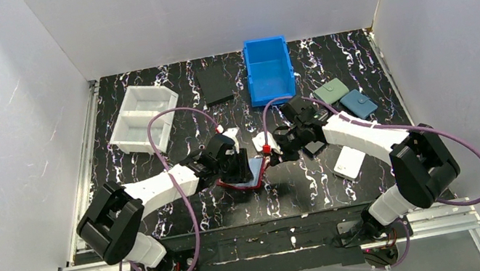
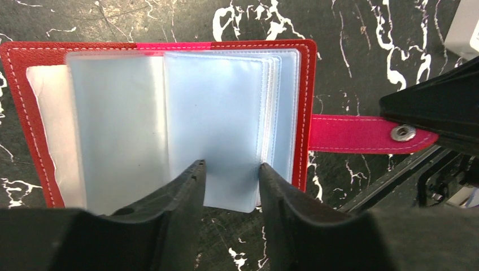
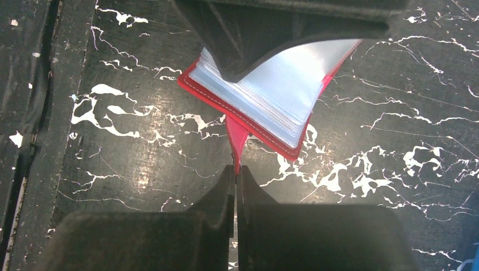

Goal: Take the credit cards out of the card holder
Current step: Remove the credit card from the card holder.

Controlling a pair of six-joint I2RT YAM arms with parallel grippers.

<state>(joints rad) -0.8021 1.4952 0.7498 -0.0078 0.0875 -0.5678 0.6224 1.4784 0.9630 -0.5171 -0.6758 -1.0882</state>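
Black and only partly open, the left gripper has its fingers a narrow gap apart, over the near edge of the pale pockets. As far as I see, it holds nothing. The holder is open and tilted between both arms, its right side held up off the worktop. A whitish sheet in its leftmost pocket is perhaps a card; I cannot tell. On the right, the tab is pinched in the closed fingers of the right gripper. I think the right side must hold the tab tight so the holder does not slide. The left fingers should catch only a card edge, not the soft sleeve, then pull straight along the pocket.
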